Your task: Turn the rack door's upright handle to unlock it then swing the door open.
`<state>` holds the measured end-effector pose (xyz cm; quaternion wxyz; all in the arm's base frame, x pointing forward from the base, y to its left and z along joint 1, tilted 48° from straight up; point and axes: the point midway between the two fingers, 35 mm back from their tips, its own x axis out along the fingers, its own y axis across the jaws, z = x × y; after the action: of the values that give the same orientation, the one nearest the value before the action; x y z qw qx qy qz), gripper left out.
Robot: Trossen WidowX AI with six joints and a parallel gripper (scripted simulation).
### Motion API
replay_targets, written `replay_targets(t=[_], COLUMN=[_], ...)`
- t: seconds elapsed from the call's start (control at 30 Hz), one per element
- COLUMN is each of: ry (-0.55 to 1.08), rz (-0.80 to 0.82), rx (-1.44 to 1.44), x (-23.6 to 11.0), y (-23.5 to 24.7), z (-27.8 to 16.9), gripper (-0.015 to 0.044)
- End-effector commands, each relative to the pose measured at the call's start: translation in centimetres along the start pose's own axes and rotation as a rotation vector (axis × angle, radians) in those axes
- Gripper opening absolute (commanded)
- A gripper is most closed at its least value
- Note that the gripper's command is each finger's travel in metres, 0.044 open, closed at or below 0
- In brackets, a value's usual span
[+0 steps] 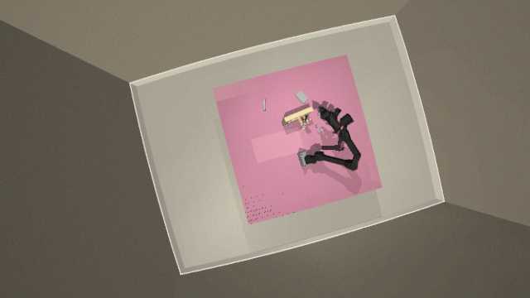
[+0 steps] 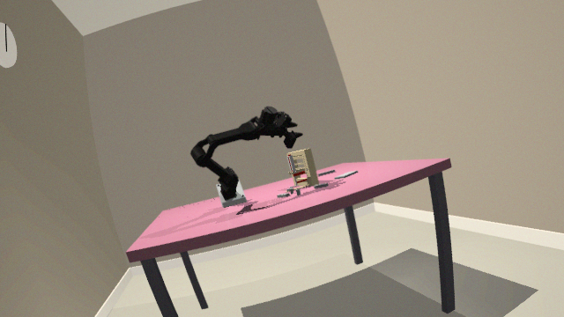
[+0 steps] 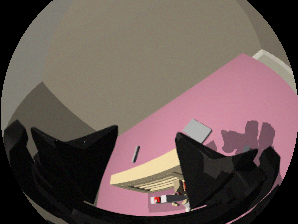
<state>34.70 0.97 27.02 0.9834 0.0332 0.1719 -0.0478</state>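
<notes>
In the top view, folds in a wide hook as a black arm [image 1: 351, 145] [image 2: 233, 134], right of the middle of the frame, rising from a grey base plate [image 1: 301, 165] [image 2: 227, 203] on the pink table [image 1: 232, 124] [image 2: 397, 176] [image 3: 225, 95]. Ends up and to the left in a gripper [image 1: 320, 110] [image 2: 299, 129] [image 3: 147, 133], just right of the cream rack [image 1: 298, 114] [image 2: 313, 167] [image 3: 145, 171], near the centre of the frame. Shows small red and pale parts [image 1: 304, 120] [image 2: 300, 173] [image 3: 157, 199] along the rack's lower edge, too small for telling the door's handle from the rest. Has a light grey slab [image 1: 301, 97] [image 2: 346, 174] [image 3: 198, 131] lying above the rack and a thin grey bar [image 1: 264, 104] [image 2: 327, 172] [image 3: 135, 154] farther to the left. In the exterior view, arches from lower left up to the middle of the frame, with fingers spread and pointing right, above the upright rack and apart from it. Has little grey pieces [image 2: 283, 195] scattered at the rack's foot. In the wrist view, looks out between two black fingers, set apart at lower left and lower right, released, with nothing gripped. Catches the rack at the bottom centre, partly hidden by the right-hand finger, with the red and pale parts beneath and the slab to the upper right.
</notes>
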Motion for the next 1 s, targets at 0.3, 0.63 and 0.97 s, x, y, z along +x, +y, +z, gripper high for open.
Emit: replay_targets(t=[0.3, 0.63, 0.97], ry=[0.353, 0.594, 0.784], rz=[-0.158, -0.312, -0.478], rx=[-0.020, -0.110, -0.262], x=[2.3, 2.4, 1.6], y=[0.5, 0.6, 0.6], z=[-4.9, -8.2, -10.1], gripper=[0.0286, 0.0286, 0.0286])
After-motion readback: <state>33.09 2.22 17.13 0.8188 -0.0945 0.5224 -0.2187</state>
